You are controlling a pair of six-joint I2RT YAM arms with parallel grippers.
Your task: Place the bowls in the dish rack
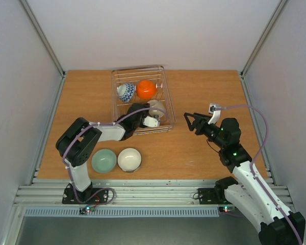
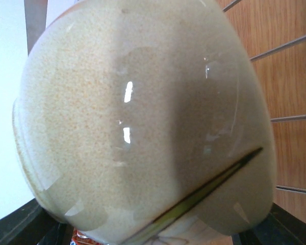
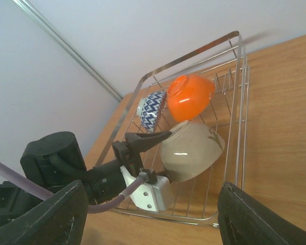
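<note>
The left arm (image 1: pixel 112 131) reaches into the near end of the dish rack (image 1: pixel 137 69). Its jaws are grasping the beige bowl (image 1: pixel 158 108) across its round body. That bowl is tipped on its side, just near of the orange bowl (image 1: pixel 146 89). The blue-patterned bowl (image 1: pixel 126 92) stands to the left of the orange one. Whether the beige bowl already rests on the wires cannot be told.

The right arm (image 1: pixel 229 145) hangs over the counter (image 1: pixel 209 87) to the right of the rack, its jaws released and empty. The pale green bowl (image 1: pixel 103 161) and the white bowl (image 1: pixel 129 159) sit side by side on the counter near the left arm's base, not yet loaded.

The main risk is probably the grip itself. The glazed, curved wall gives the jaws little to bite on, so the bowl could squirt out and clatter onto the wires or against the orange bowl. If it is let go before its rim settles between tines, it may roll flat and take room the last two bowls need. Setting it too close could also knock the orange bowl over. On the way out, a finger could snag a wire and drag the light rack across the counter.
</note>
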